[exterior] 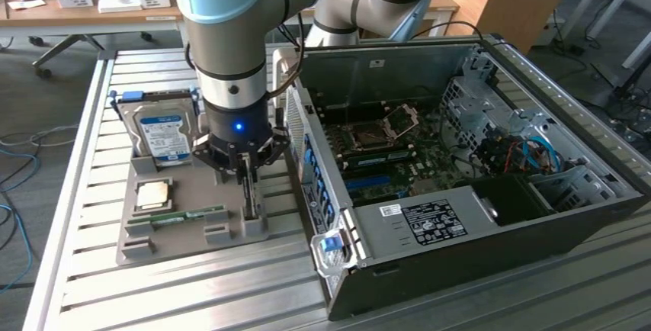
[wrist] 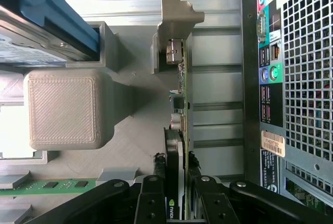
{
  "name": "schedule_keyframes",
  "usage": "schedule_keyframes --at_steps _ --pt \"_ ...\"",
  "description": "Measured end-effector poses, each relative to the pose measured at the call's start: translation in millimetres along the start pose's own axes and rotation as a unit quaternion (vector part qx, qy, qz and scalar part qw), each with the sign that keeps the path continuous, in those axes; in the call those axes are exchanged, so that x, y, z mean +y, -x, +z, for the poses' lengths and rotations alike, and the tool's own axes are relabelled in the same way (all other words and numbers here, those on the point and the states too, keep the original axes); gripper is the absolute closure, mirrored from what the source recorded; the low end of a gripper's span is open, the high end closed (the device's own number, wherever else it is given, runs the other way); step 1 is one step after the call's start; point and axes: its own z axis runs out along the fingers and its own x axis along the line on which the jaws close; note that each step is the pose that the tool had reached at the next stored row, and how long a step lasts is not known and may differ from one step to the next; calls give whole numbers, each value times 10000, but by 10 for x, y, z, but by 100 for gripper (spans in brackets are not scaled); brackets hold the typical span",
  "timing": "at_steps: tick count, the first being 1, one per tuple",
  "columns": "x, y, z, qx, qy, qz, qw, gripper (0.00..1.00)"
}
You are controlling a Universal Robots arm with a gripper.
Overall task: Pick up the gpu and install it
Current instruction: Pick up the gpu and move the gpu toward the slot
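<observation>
The gpu (exterior: 250,197) stands on its long edge in a slot of the grey printed holder (exterior: 173,243), beside the open computer case (exterior: 437,224). My gripper (exterior: 247,184) reaches straight down onto it. In the wrist view the thin card (wrist: 179,125) runs away from the camera, and its silver end bracket (wrist: 176,13) is at the far end. The gripper (wrist: 177,206) has one black finger on each face of the card, and the pads (wrist: 156,195) press against it. The card still sits in the holder.
The holder also carries an upright hard drive with a blue label (exterior: 165,136), a square processor (exterior: 152,194) and a green memory stick (exterior: 189,214). The case lies open, showing its motherboard (exterior: 382,144). Its rear port panel (wrist: 270,73) is close beside the card.
</observation>
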Motion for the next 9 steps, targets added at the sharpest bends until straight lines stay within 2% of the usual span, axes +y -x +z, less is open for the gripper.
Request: schedule_keyframes --at_steps 9 --pt "0 0 0 5 2 -102 9999 73"
